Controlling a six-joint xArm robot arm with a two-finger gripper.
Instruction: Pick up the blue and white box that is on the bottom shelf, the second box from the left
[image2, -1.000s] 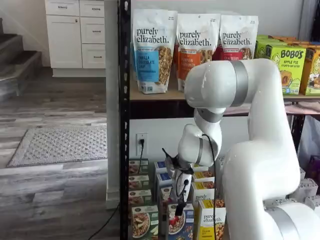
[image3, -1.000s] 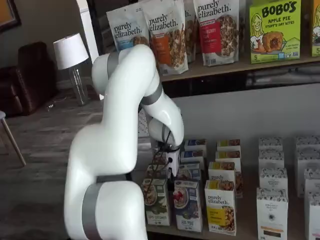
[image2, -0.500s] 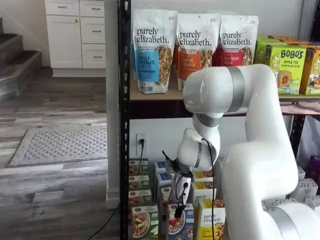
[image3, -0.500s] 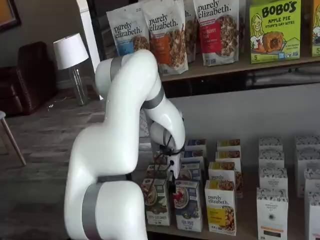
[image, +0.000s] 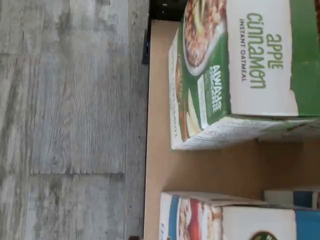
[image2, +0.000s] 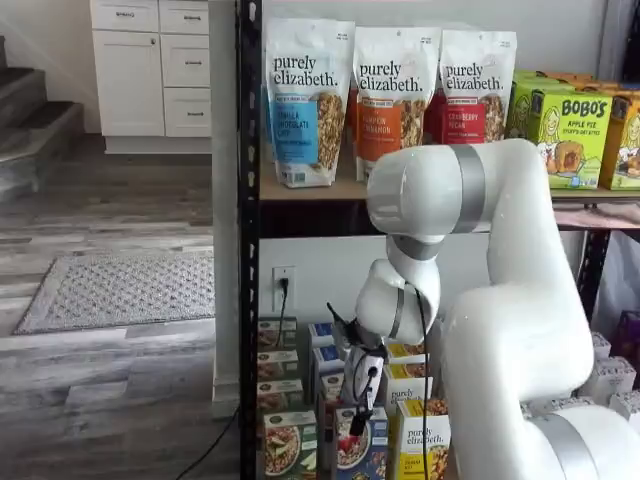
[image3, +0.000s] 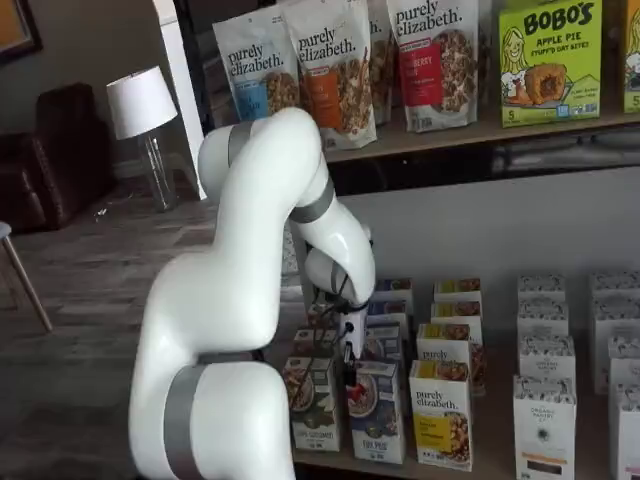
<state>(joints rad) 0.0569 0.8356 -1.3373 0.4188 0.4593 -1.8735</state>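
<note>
Fingers (image2: 358, 412) in front of the blue and white box (image2: 361, 445), spread wide apart and empty.

My fingers hang just in front of the blue and white box, not touching it as far as I can tell. That box stands upright at the front of the bottom shelf (image3: 400, 467), just beside the green-fronted box (image3: 313, 404) and the yellow-fronted box (image3: 441, 414), between the two. My wrist view shows the green apple cinnamon box with the blue one's corner near it.
</note>
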